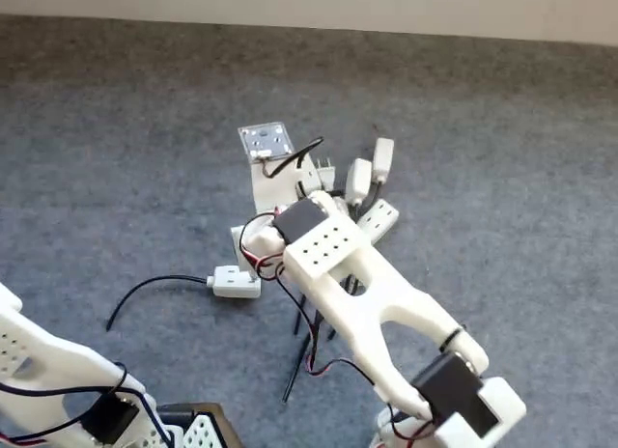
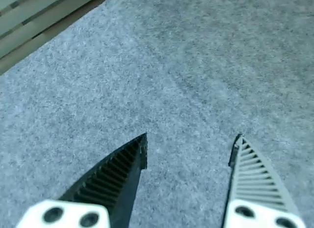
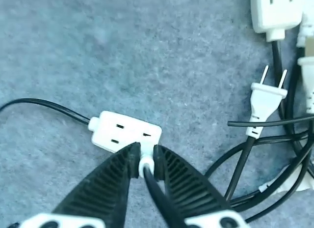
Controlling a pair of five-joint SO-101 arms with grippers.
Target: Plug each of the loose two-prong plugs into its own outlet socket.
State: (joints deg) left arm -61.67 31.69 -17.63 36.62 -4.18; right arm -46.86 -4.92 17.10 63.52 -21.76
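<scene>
My right gripper point(image 3: 145, 159) is shut on a small white plug point(image 3: 145, 165), whose black cord runs back between the fingers. The plug is held above the end of a white outlet block point(image 3: 126, 134) lying on the carpet; its prongs are hidden. In the high view this block point(image 1: 237, 282) lies just left of the right gripper point(image 1: 255, 263). A loose two-prong plug point(image 3: 267, 98) lies farther off with its prongs bare. Another outlet block point(image 3: 274, 9) lies beyond it. My left gripper point(image 2: 190, 144) hangs open over bare grey carpet, holding nothing.
Black cords point(image 3: 265, 149) tangle on the carpet beside the right gripper. More white plugs point(image 1: 383, 158) and an outlet block point(image 1: 379, 221) cluster past the right arm. The small square plate point(image 1: 266, 139) near them is part of the right arm. The left arm point(image 1: 58, 371) sits at the near left corner.
</scene>
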